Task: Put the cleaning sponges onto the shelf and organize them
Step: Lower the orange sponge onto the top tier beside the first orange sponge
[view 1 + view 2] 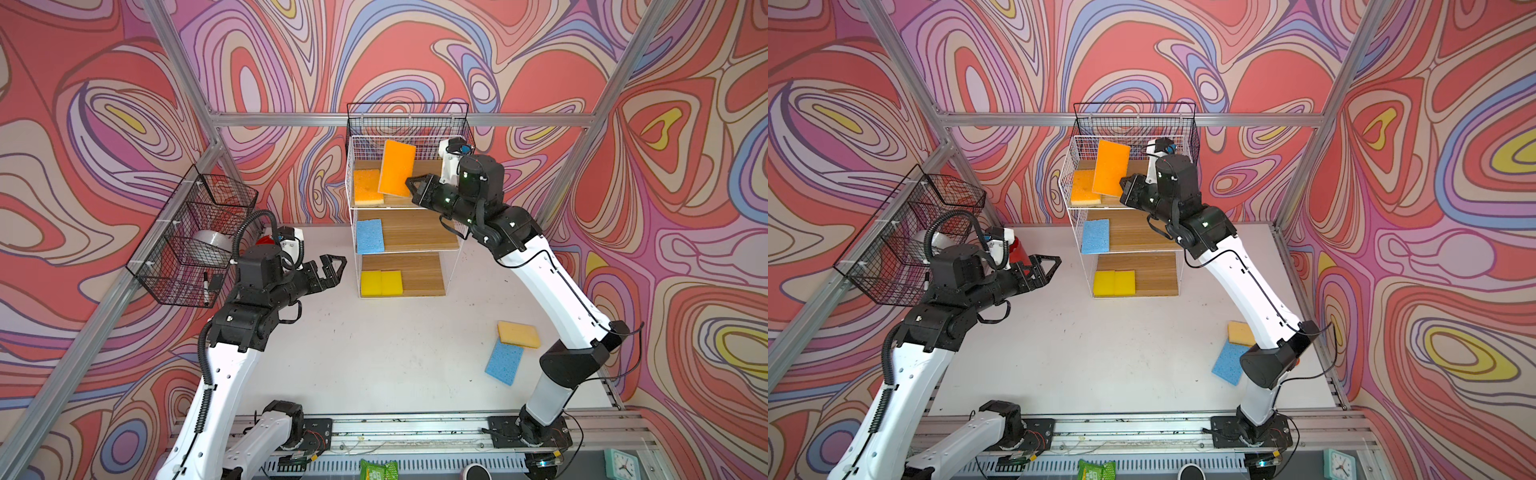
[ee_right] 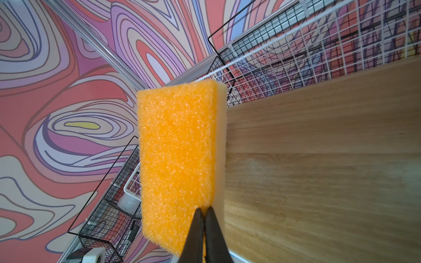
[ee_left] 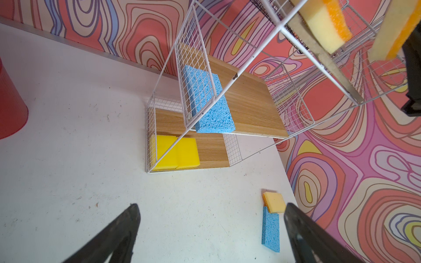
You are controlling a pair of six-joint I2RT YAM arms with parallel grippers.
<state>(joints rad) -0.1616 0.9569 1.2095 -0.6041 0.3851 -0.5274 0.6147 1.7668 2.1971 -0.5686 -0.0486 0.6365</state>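
The shelf [image 1: 415,232] stands at the back of the table. An orange sponge [image 1: 368,187] lies on its top board. My right gripper [image 2: 204,208] is shut on a second orange sponge [image 1: 397,168], holding it tilted on edge above that board, its pale layer facing the wood. A blue sponge [image 1: 370,236] lies on the middle board and two yellow sponges [image 1: 381,283] on the bottom one. On the table at the right, a sponge with its pale side up [image 1: 518,333] overlaps a blue sponge [image 1: 504,360]. My left gripper [image 1: 332,270] hangs open and empty left of the shelf.
Black wire baskets [image 1: 195,237] hang on the left frame, holding a white bowl and a marker. Another black basket [image 1: 407,120] hangs behind the shelf's top. A red cup [image 3: 11,109] stands behind my left arm.
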